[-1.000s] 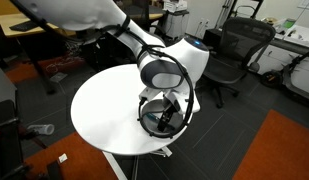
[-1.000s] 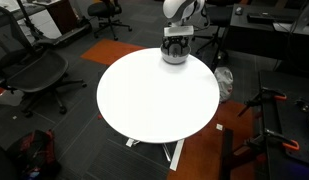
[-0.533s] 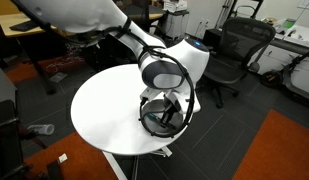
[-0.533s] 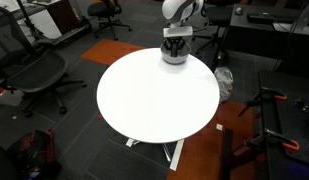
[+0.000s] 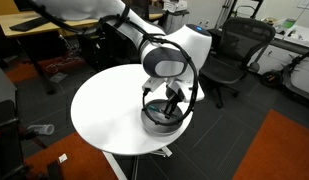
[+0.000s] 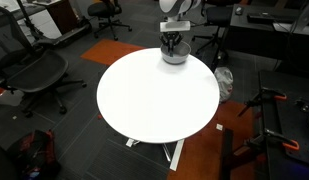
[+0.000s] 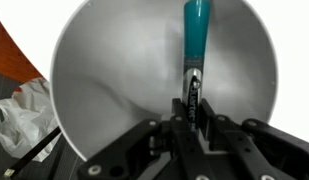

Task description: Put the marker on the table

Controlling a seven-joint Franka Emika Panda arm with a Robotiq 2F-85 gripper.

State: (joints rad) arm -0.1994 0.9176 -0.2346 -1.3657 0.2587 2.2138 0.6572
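A teal-bodied marker (image 7: 195,35) with a dark end points away from the wrist camera, over the inside of a grey metal bowl (image 7: 109,85). My gripper (image 7: 194,108) is shut on the marker's dark end. In both exterior views the gripper (image 5: 171,100) (image 6: 173,43) hangs straight down with its fingers inside the bowl (image 5: 160,119) (image 6: 174,57). The bowl stands near the edge of the round white table (image 5: 104,112) (image 6: 154,98). In those views the marker is small but can be made out.
Black office chairs (image 5: 234,50) (image 6: 34,70) stand around the table. A wooden desk (image 5: 34,25) lies behind the arm. A white plastic bag (image 6: 223,82) (image 7: 19,112) sits on the floor beside the table, near the orange carpet (image 5: 279,150).
The jaws have closed on the marker in the bowl. The gripper is still down inside the bowl.
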